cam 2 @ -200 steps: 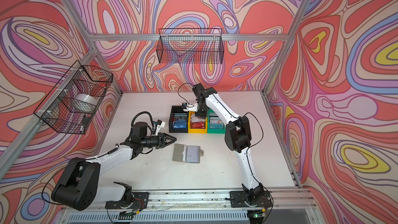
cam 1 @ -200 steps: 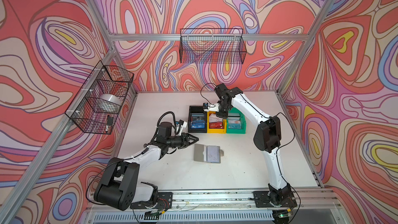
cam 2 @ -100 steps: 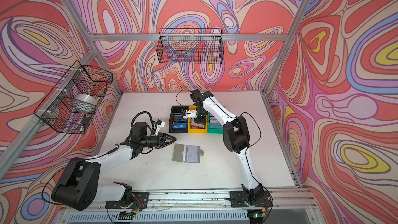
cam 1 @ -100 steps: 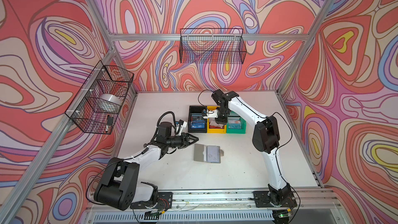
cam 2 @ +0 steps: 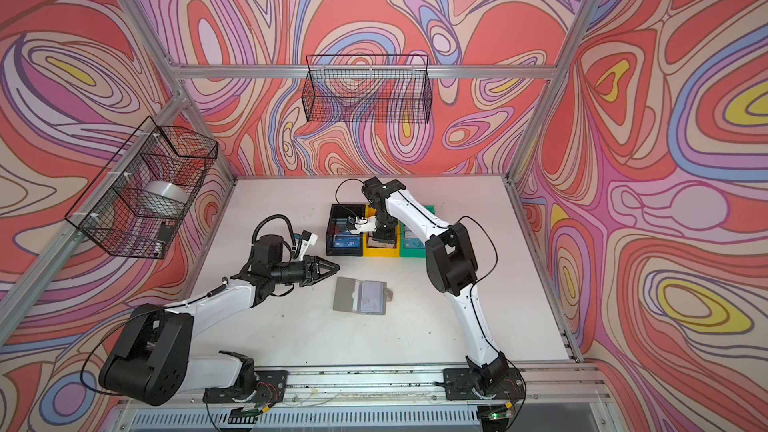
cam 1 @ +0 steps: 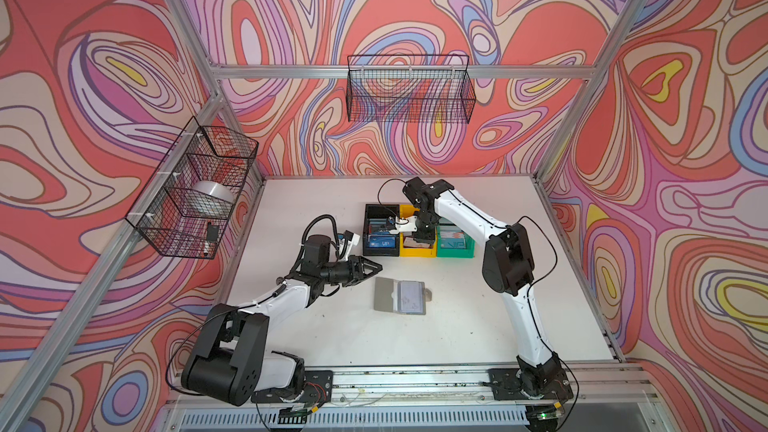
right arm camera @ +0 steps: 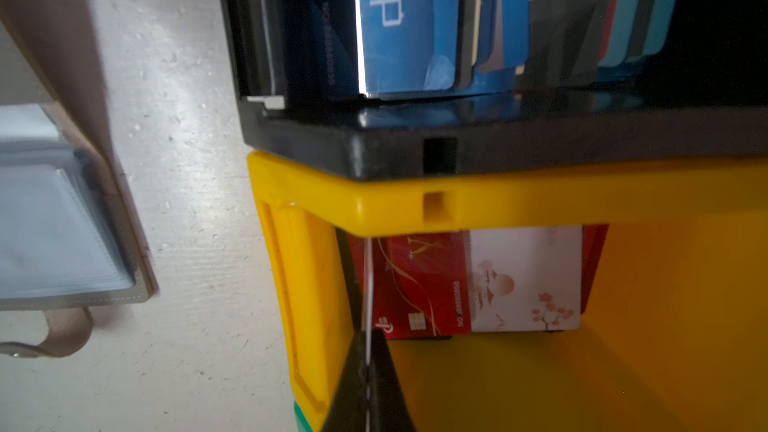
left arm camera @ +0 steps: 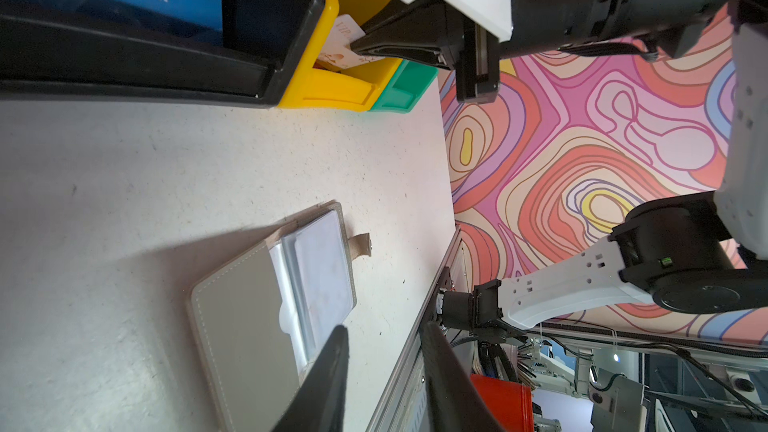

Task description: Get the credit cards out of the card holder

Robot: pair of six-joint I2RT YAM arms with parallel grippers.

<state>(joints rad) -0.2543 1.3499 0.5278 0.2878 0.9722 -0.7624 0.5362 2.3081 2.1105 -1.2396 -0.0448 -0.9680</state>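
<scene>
- The card holder [cam 1: 400,296] is lying open and flat on the table [cam 1: 415,347], with its snap tab pointing toward the right arm's side.
- The left gripper [cam 1: 375,266] is hovering near the holder's bare cover, its fingers standing partly apart and gripping nothing.
- The right gripper [right arm camera: 368,351] is reaching down into the yellow bin [right arm camera: 307,284], its fingers pressing tight on a credit card [right arm camera: 368,280] seen edge-on.
- Another white card [right arm camera: 525,280] is lying in that bin, which is sitting between the black bin [cam 1: 368,222] and the green bin [cam 1: 455,252].
</scene>
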